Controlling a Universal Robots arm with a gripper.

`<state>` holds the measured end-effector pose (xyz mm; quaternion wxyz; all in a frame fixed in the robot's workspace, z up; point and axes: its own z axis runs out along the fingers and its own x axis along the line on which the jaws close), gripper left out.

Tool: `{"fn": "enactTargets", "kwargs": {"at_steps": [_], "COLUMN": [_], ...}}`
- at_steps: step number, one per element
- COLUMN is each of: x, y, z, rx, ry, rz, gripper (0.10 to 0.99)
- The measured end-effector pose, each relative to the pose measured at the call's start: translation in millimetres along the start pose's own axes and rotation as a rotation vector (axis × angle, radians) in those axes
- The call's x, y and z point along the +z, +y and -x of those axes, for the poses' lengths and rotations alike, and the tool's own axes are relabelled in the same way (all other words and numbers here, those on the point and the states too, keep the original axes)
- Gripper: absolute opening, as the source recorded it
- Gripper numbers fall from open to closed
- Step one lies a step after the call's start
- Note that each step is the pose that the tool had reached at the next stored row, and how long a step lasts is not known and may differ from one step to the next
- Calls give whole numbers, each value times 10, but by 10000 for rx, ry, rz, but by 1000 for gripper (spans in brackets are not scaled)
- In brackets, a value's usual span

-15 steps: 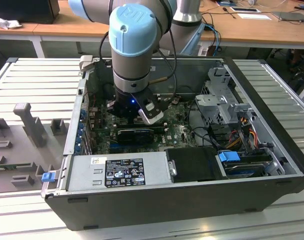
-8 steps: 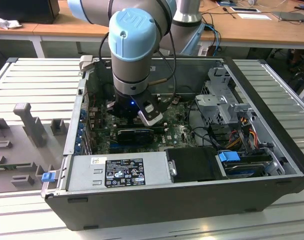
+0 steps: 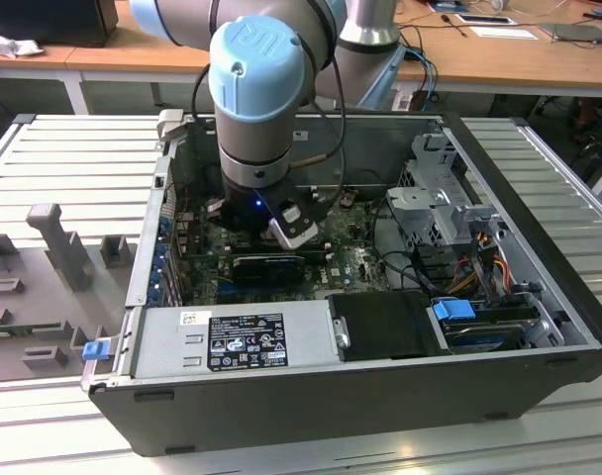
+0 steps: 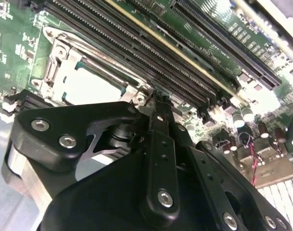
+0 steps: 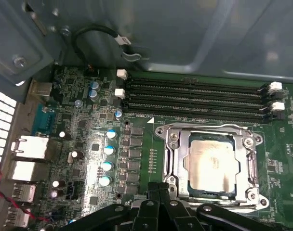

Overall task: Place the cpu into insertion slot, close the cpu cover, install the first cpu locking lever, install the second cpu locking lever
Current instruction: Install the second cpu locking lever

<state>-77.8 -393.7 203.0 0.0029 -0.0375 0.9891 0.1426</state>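
Cpu (image 5: 213,166) (pale square, matte) sits under silvery cpu cover (image 5: 179,159); black end effector (image 5: 158,188) fingers pinched together.

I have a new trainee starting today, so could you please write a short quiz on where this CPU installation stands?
1. True or false: the cpu lies in the insertion slot.
2. The cpu cover is: A) down around the chip, B) standing upright, C) lying off the board.
3. Fill in: the long black memory slots run beside the ____.

Key: 1 true; 2 A; 3 socket.
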Motion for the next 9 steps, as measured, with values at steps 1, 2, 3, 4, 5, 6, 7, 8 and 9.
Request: {"fn": "enactTargets", "kwargs": {"at_steps": [1, 2, 3, 4, 5, 6, 7, 8, 9], "x": [-20, -33, -49, -72, -102, -124, -138, -137, -137], "y": [6, 10, 14, 21, 30, 36, 41, 41, 41], "z": [0, 0, 1, 1, 2, 2, 3, 3, 3], "rx": [0, 0, 1, 1, 0, 0, 0, -1, -1], "ry": [0, 0, 0, 0, 0, 0, -1, -1, -1], "rz": [0, 0, 0, 0, 0, 0, 1, 3, 3], "gripper": [106, 106, 106, 106, 106, 106, 106, 106, 106]}}
